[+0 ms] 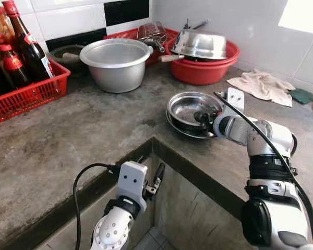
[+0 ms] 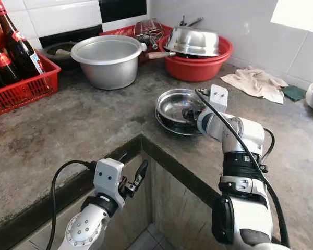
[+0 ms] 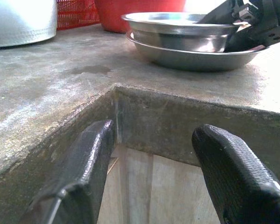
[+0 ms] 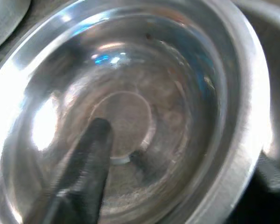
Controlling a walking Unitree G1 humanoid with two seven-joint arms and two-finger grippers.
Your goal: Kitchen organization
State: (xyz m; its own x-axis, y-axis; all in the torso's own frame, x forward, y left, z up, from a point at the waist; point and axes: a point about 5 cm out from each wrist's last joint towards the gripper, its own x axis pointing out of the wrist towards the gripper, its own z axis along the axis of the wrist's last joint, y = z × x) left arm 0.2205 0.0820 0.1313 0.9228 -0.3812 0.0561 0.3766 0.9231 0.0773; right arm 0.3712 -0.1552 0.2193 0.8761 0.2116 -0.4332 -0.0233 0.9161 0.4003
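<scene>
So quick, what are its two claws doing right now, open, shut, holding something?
Left gripper: open, empty, below the counter edge.
Right gripper: astride the steel bowl rim, one finger inside; grip cannot be told.

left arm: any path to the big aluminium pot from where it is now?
Probably not directly. The left gripper hangs below the counter edge in the corner recess, and the aluminium pot stands far back near the wall. It would have to rise above the counter first.
</scene>
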